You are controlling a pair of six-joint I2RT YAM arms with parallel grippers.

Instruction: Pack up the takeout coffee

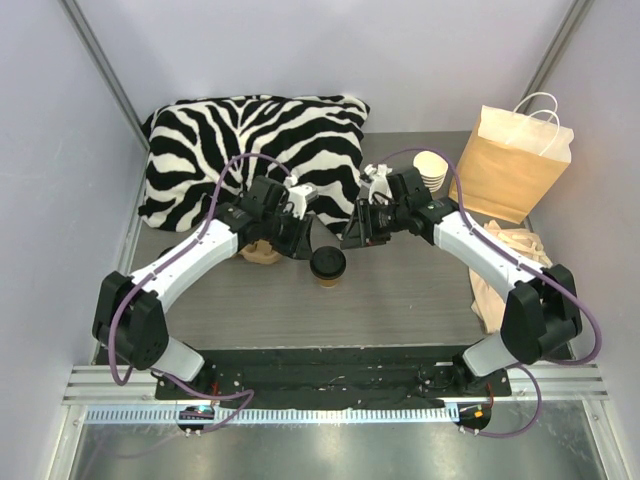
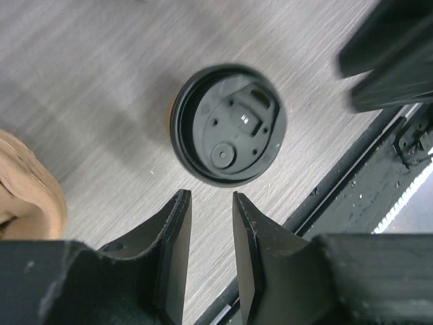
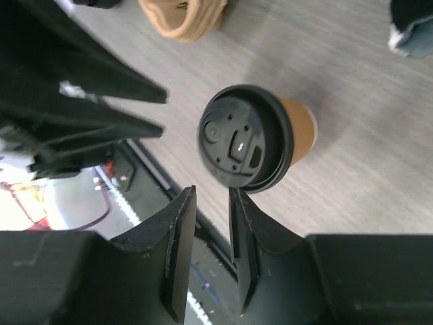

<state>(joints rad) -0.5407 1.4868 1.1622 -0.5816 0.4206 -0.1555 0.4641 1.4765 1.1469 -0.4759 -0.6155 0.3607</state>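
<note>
Takeout coffee (image 1: 328, 265) stands mid-worktop (image 1: 400, 300) on grey woodgrain, white walls (image 1: 300, 50) behind; left hand (image 2: 210, 198) and right hand (image 3: 211, 194) hover above, narrowly parted, empty.

Just ahead of the left pincer (image 2: 210, 198), whose jaws stand narrowly apart and empty, bare table (image 2: 101, 81) rings the takeout coffee (image 2: 228, 123), but a tan lump (image 2: 27, 183) lies close at the pincer's side. The right pincer (image 3: 211, 191) faces the same cup from the opposite side, so each blocks the other's way past it. Beyond both, a zebra pillow (image 1: 250, 150) closes off the far side.
</note>
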